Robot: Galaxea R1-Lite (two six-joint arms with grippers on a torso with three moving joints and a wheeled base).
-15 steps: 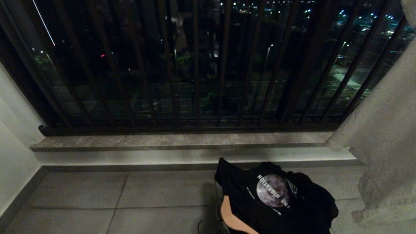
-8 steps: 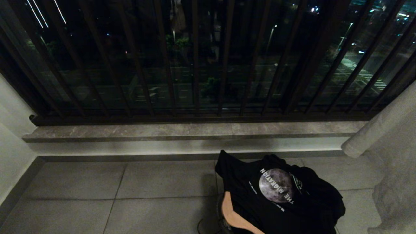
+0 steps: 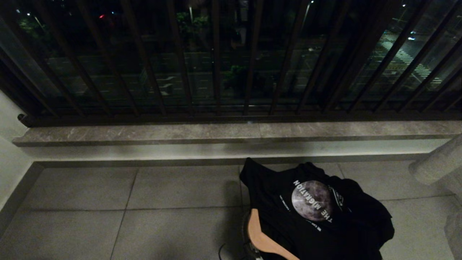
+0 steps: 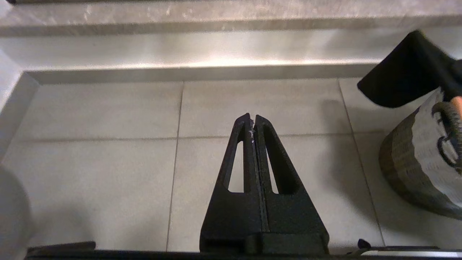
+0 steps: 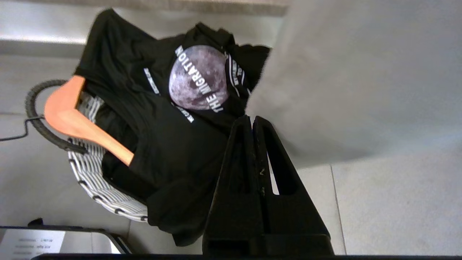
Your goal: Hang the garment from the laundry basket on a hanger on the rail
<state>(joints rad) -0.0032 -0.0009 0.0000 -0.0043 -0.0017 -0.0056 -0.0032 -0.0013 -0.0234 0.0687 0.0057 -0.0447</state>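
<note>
A black garment with a moon print lies heaped over the laundry basket, low on the right of the head view. The basket is round, with a pale woven wall and a dark loop handle. A wooden hanger is inside the shirt, its middle and hook sticking out. My right gripper hangs shut and empty above the floor beside the garment. The left gripper is shut and empty over bare tiles, apart from the basket. Neither arm shows in the head view. The rail is out of view.
A dark balustrade of vertical bars stands on a stone ledge behind the basket. A white wall closes the left side. Pale hanging fabric sits close on the right. Grey floor tiles stretch left of the basket.
The whole head view has shifted: the ledge and bars sit higher in the picture, so the camera has tilted down. The garment, hanger and basket have not moved.
</note>
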